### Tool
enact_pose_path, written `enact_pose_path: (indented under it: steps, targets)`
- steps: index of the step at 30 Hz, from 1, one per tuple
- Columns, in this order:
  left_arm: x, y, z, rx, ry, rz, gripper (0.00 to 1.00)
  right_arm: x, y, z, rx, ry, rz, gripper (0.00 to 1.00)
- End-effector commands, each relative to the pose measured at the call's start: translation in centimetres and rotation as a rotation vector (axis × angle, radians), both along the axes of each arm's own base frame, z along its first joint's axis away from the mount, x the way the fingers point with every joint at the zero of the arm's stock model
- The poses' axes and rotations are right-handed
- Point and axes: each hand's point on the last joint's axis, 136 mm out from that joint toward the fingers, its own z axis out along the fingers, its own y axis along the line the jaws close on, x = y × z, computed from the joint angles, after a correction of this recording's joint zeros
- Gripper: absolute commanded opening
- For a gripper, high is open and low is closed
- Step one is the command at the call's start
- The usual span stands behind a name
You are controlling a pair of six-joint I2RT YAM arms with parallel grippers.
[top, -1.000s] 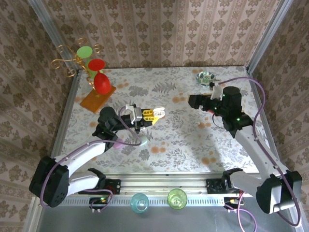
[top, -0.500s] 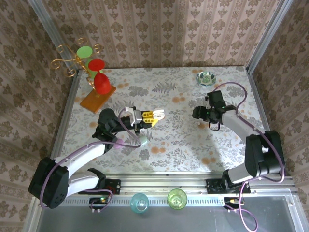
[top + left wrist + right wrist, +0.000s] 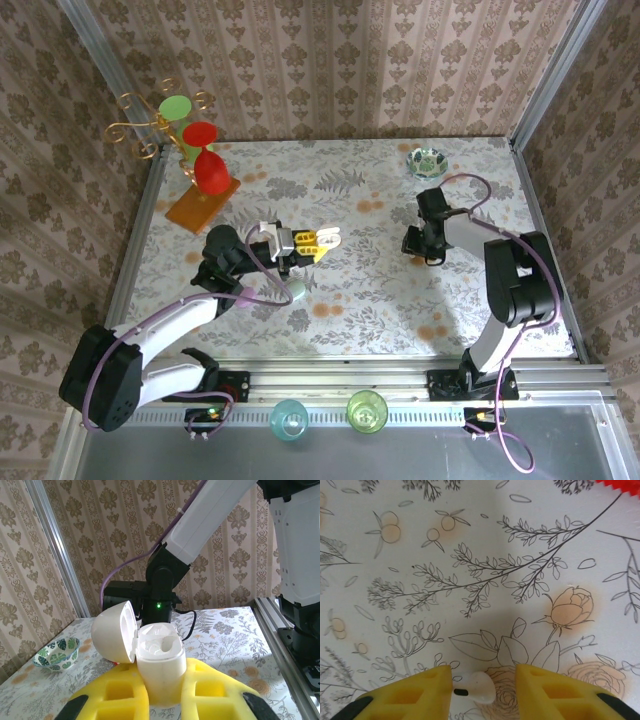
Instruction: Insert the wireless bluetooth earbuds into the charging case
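No buds in yet, I reckon. My left gripper (image 3: 161, 687) clamps the open charging case (image 3: 159, 662). At its 3 o'clock, my right gripper (image 3: 482, 674) sits half-wide around an earbud (image 3: 475, 688) on the table (image 3: 545, 540), not gripping.

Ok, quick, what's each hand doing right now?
Left hand: closed, holding the charging case, lid open.
Right hand: open around an earbud, not gripping yet.
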Motion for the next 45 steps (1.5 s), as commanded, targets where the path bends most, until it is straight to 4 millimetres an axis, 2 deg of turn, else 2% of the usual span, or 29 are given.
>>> enact_pose_path:
  steps: [1,10,17,21,26,33,45]
  targets:
    - [-0.8,0.4,1.0,-0.029,-0.058,-0.017,0.0,-0.3,0.2,-0.2,-0.036,0.043,0.02,0.35]
    - [-1.1,0.6,1.0,-0.036,-0.059,-0.016,0.0,-2.2,-1.0,-0.2,-0.217,0.124,0.084,0.35]
    - [-1.2,0.6,1.0,-0.04,-0.061,-0.02,0.0,-2.1,-0.3,0.2,-0.217,0.128,0.165,0.33]
    - [-1.3,0.8,1.1,-0.043,-0.06,-0.016,0.0,-2.0,0.6,0.8,-0.182,0.145,0.222,0.4]
    - [-1.6,1.1,1.2,-0.048,-0.066,-0.009,0.0,-2.7,1.1,1.2,-0.198,0.221,0.396,0.46]
    - [-2.0,1.5,1.2,-0.041,-0.074,0.006,0.0,-3.7,-0.3,1.5,-0.412,0.383,0.667,0.47]
    - [-2.0,1.5,0.9,-0.037,-0.078,0.007,0.0,-2.4,-0.3,1.5,-0.573,0.509,0.833,0.43]
